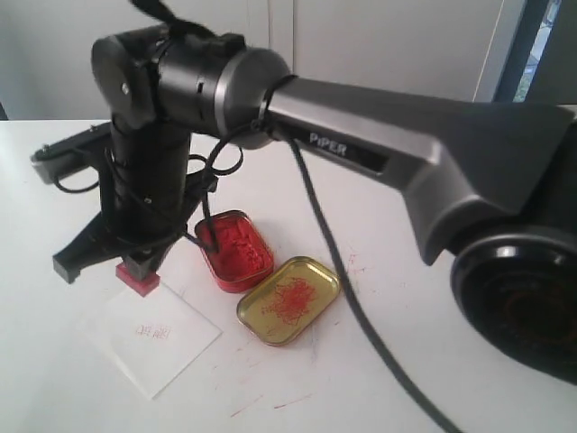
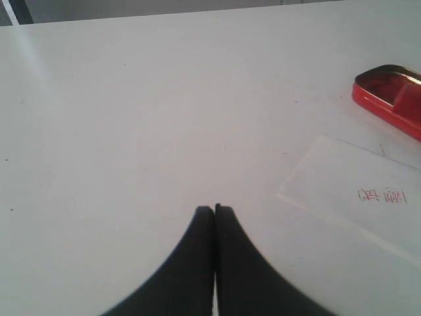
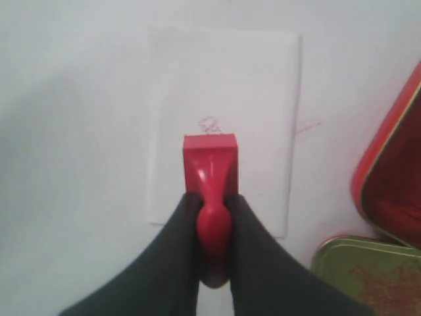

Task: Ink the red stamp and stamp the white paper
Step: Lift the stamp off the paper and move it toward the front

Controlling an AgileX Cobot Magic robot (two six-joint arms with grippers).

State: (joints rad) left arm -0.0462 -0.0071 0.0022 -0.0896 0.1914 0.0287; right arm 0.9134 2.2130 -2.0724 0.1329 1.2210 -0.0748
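red stamp [image 3: 209,158] pinched in R gripper [image 3: 214,201], over white paper [image 3: 256,85]

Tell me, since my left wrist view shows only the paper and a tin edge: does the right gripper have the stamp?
Observer: Yes, the right gripper is shut on the red stamp, clamped at its knob.
Operator: Where is it relative to the sheet?
Observer: Its base is over the white paper, right next to the faint red print; contact I cannot tell.
Operator: Anything else nearby?
Observer: A gold lid smeared red lies beside the red ink tin.
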